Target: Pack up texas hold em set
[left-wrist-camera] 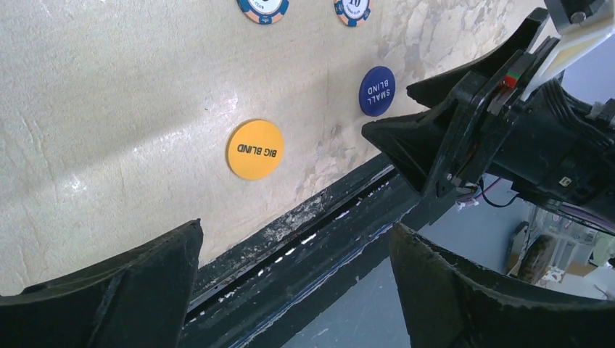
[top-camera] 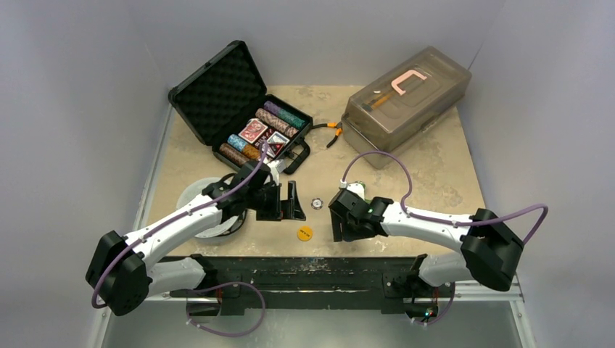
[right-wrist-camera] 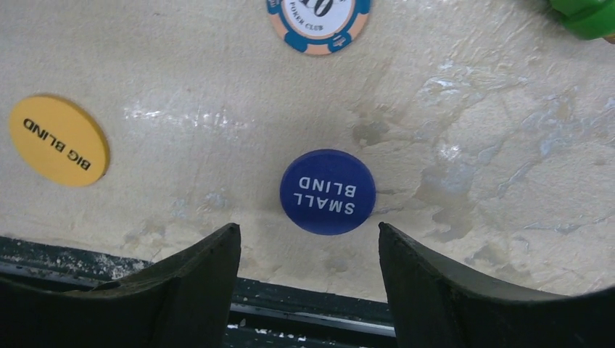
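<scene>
The black case of the texas hold em set lies open at the back left, with rows of chips and card decks inside. A yellow BIG BLIND button lies near the table's front edge. To its right is a blue SMALL BLIND button. My right gripper is open, its tips just short of the blue button and holding nothing. My left gripper is wide open and empty, over the table near the yellow button. Loose chips lie further back.
A large translucent grey plastic box stands at the back right. Orange-handled pliers lie between it and the case. A white round object sits under my left arm. A green object shows at the corner of the right wrist view.
</scene>
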{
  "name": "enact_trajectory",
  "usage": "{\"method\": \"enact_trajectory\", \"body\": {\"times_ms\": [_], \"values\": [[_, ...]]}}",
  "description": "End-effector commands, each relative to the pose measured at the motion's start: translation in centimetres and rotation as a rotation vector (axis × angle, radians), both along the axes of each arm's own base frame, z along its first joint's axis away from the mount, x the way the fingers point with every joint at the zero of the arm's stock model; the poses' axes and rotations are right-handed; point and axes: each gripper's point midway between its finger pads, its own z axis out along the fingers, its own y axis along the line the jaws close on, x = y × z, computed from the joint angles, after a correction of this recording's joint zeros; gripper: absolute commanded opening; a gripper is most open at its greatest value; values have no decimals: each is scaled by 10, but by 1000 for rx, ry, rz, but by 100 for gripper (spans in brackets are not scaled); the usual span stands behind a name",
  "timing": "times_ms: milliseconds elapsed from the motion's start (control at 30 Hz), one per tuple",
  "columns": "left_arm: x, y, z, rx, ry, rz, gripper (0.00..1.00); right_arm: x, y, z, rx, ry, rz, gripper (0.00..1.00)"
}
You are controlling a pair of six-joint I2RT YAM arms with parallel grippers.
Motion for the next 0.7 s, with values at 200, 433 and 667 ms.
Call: {"method": "enact_trajectory", "body": {"times_ms": [200,433,667], "values": [[14,-7,19,-36,-88,-2,96,17,-5,-10,-16,-13,-57,63],[13,-9,12,-41,-71,-1,98,19,-1,-18,-17,3,-56,59],[14,-7,13,-31,-76,1,98,16,-12,-22,-51,2,-86,53]]}}
